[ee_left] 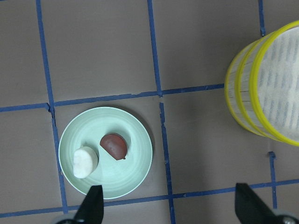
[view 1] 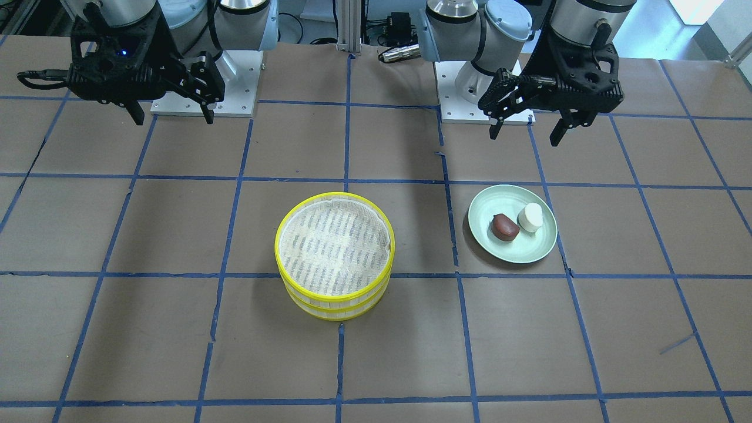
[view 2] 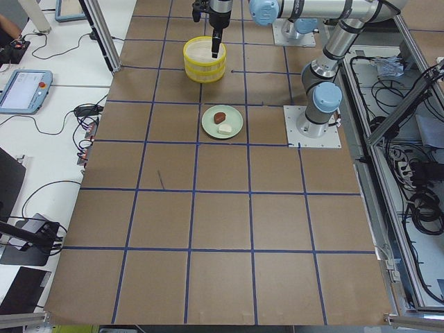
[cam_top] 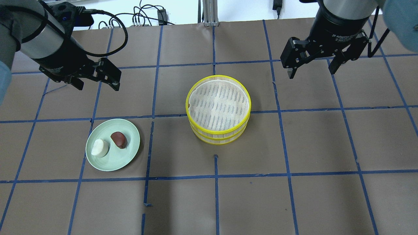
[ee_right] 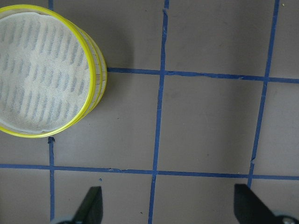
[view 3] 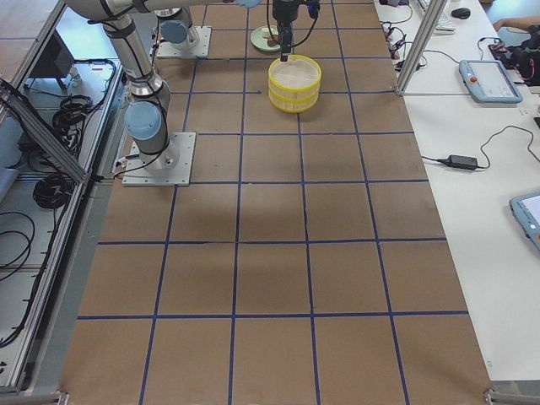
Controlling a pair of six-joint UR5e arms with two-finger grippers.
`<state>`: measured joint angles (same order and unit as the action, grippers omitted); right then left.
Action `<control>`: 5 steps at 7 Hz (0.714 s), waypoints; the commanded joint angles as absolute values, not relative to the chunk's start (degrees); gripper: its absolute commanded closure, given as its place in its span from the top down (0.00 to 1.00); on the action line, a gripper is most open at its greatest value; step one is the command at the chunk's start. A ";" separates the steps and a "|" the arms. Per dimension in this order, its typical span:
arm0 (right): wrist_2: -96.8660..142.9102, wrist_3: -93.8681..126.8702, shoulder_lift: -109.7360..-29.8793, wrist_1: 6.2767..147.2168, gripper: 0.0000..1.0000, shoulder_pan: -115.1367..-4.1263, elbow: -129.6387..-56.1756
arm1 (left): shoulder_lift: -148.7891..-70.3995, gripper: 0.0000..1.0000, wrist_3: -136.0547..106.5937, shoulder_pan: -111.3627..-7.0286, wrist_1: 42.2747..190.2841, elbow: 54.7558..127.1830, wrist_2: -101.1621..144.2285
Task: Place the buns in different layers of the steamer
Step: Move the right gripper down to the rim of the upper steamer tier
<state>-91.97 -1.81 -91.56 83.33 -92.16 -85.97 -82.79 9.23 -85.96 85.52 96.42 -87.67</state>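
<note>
Basically both empty. Left jaws spread wide, holding nothing, hung above the middle of the bench, front to back, toward the left end. Right jaws were equally wide and empty, also over the middle, front to back, toward the right end. Probably parked high so the wrist cameras saw the work.

Both buns sat on the green plate (cam_top: 120, 160), below the left jaws: white bun (cam_top: 99, 148) just beside reddish-brown bun (cam_top: 119, 139), the gap between them too small to judge. Plate on the left jaws' side, so likely that arm's pick.

Steamer stood mid-bench, well apart from the plate. Upper layer (cam_top: 218, 104) was stacked on the lower layer (ee_left: 233, 93), liner bare. The lower one was covered, so I judged the stack needed splitting, or one bun could go on top first. Nothing placed yet.
</note>
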 commanded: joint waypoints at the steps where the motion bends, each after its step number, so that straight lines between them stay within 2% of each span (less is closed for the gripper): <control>1: -92.11 -1.50 -91.58 83.41 1.00 -92.20 -87.26 | -82.71 1.00 9.84 -85.96 85.52 96.42 -87.80; 3: -90.72 0.42 -91.41 83.24 1.00 -92.46 -88.15 | -82.27 1.00 12.98 -85.43 85.95 96.33 -89.11; 5: -88.68 5.52 -83.46 92.57 1.00 -95.25 -89.56 | -81.91 1.00 16.50 -82.20 87.79 96.94 -97.59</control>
<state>-89.54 3.01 -88.54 86.61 -93.14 -88.87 -82.03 14.26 -84.23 86.42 96.56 -92.26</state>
